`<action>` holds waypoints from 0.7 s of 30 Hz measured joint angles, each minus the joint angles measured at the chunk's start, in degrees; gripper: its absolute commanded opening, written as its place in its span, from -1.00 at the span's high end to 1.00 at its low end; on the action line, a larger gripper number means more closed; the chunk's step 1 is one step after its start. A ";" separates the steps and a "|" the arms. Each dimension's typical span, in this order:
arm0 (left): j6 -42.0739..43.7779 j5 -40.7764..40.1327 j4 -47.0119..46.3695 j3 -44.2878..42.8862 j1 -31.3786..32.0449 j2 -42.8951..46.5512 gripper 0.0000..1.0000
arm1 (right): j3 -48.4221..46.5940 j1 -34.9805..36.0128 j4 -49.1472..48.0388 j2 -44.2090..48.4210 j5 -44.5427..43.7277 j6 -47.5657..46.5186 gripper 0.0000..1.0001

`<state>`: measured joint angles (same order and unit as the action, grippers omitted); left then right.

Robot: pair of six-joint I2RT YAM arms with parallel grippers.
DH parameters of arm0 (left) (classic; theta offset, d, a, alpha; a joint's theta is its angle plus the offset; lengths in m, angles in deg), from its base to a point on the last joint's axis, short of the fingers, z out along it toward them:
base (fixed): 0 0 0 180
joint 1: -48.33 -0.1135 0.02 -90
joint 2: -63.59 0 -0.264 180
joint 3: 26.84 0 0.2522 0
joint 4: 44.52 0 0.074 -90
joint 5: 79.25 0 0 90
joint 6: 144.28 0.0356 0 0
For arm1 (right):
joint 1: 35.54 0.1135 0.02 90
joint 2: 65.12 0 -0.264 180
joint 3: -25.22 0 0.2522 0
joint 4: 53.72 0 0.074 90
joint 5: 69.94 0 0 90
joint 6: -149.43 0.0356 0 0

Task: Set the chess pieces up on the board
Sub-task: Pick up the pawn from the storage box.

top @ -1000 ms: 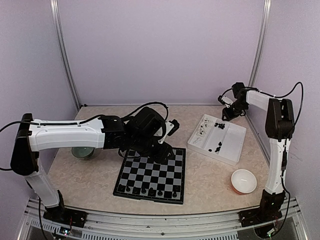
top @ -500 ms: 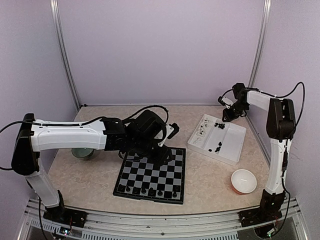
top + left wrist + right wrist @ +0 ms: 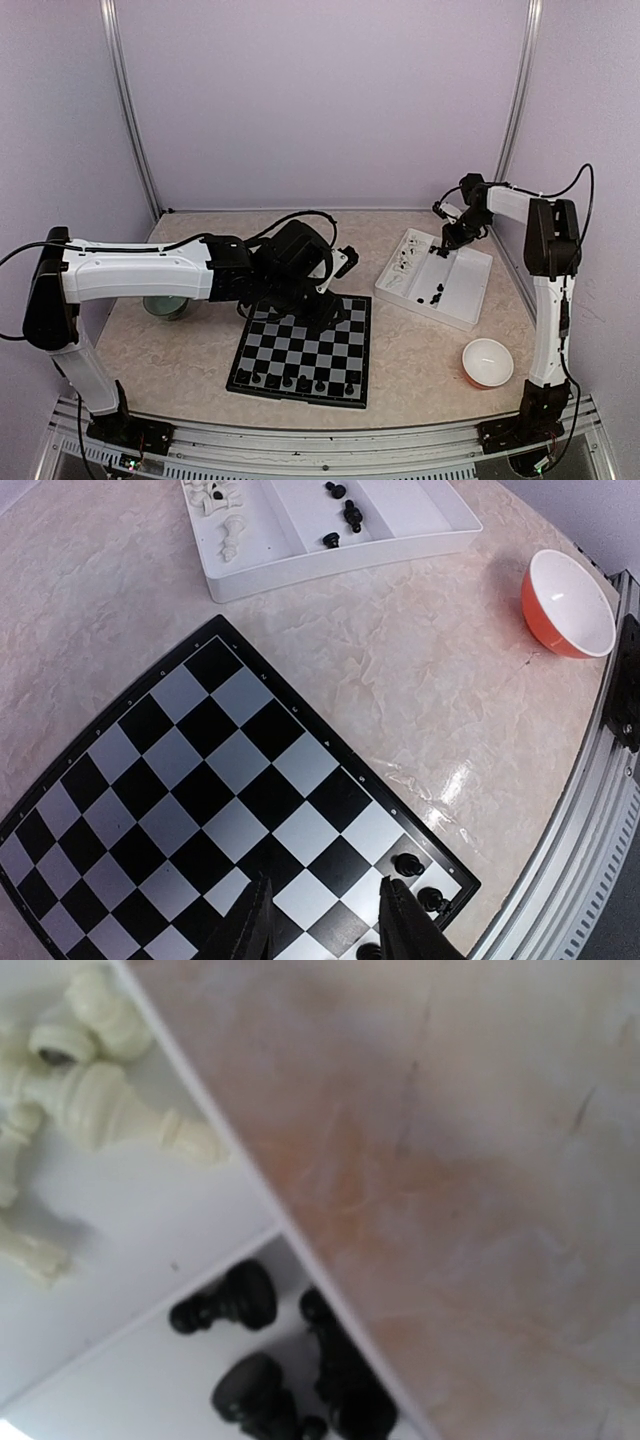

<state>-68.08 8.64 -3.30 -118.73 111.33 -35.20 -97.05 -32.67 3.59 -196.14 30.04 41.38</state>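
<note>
Hovering over the board, held the left gripper with jaws apart and empty. Black chess pieces ranked just beside its right fingertip, along the board's edge, presumably to form a home row. Farther right, poised the right gripper above the white tray – more black pieces directly beneath, white pieces one compartment over – likely for the next pickup. Could not tell its jaws' state.

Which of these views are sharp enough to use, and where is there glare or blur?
Top view: even light, sharp, only soft shadows. Left wrist: sharp, with a glare patch on the table beside the board. Right wrist: very close and soft throughout; the black pieces and white pieces are blurred.
</note>
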 measured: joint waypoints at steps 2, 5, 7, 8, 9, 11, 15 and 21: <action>0.02 0.00 0.00 0.00 -0.02 -0.02 0.25 | -0.74 0.00 -0.02 -0.39 -0.02 0.02 0.52; 0.02 0.00 0.00 0.00 -0.04 -0.07 0.25 | -2.03 0.00 0.39 -1.16 -0.02 0.11 0.53; 0.04 0.02 0.00 0.00 -0.09 -0.09 0.25 | -3.06 0.02 0.79 -1.92 -0.02 0.13 0.55; 0.04 0.02 0.00 0.00 -0.09 -0.11 0.25 | -3.61 0.02 0.90 -2.36 0.00 0.15 0.55; 0.04 0.02 0.00 0.00 -0.11 -0.11 0.25 | -3.93 0.02 0.94 -2.69 -0.02 0.15 0.56; 0.07 0.07 0.00 0.00 -0.11 -0.11 0.25 | -4.44 0.02 1.01 -3.04 -0.02 0.15 0.57; 0.07 0.15 0.00 0.00 -0.20 -0.11 0.25 | -4.46 0.02 1.09 -3.15 -0.22 0.15 0.58; 0.13 0.17 0.00 0.00 -0.31 -0.13 0.25 | -4.33 0.02 1.09 -3.15 -0.70 0.13 0.64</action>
<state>-67.95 8.81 -3.30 -118.73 111.02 -35.33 -101.38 -32.64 4.69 -199.29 29.34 41.52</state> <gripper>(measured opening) 0.376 0.188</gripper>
